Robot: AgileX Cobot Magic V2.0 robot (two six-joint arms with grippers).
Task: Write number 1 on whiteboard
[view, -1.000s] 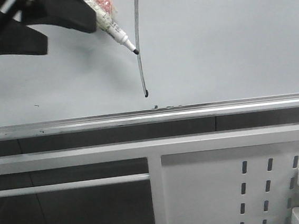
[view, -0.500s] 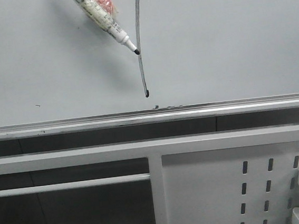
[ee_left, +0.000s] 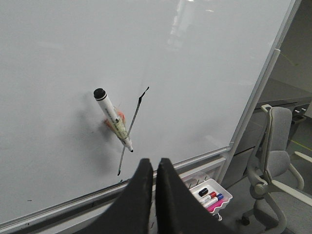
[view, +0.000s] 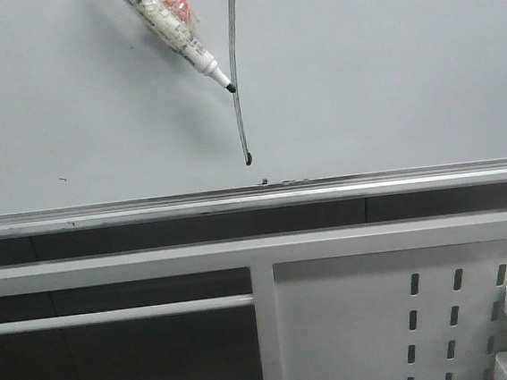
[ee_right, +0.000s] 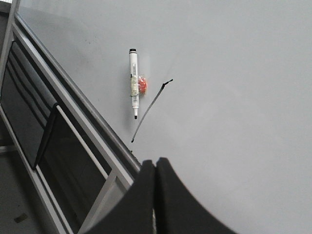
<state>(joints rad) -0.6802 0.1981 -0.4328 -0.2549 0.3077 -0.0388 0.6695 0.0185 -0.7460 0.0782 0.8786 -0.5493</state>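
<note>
The number 1 [view: 240, 110] is a long thin dark stroke on the whiteboard [view: 386, 69], ending in a small hook above the silver rail [view: 254, 196]. A white marker [view: 170, 27] with a red patch behind it stays on the board by itself, slanted, its black tip near the stroke. Neither gripper shows in the front view. In the left wrist view my left gripper [ee_left: 153, 163] is shut and empty, drawn back from the board, with the marker [ee_left: 113, 119] and stroke [ee_left: 129, 131] ahead. My right gripper [ee_right: 155, 163] is shut and empty, also away from the marker [ee_right: 133, 90].
A white perforated panel [view: 410, 319] and frame bars sit below the rail. A white tray [ee_left: 209, 197] with several markers hangs under the board at the right. A grey office chair [ee_left: 275, 161] stands beyond the board's right edge.
Earlier a dark gripper was at the marker's upper end in the front view. It has withdrawn out of that view. The marker has stayed in place on the board.
</note>
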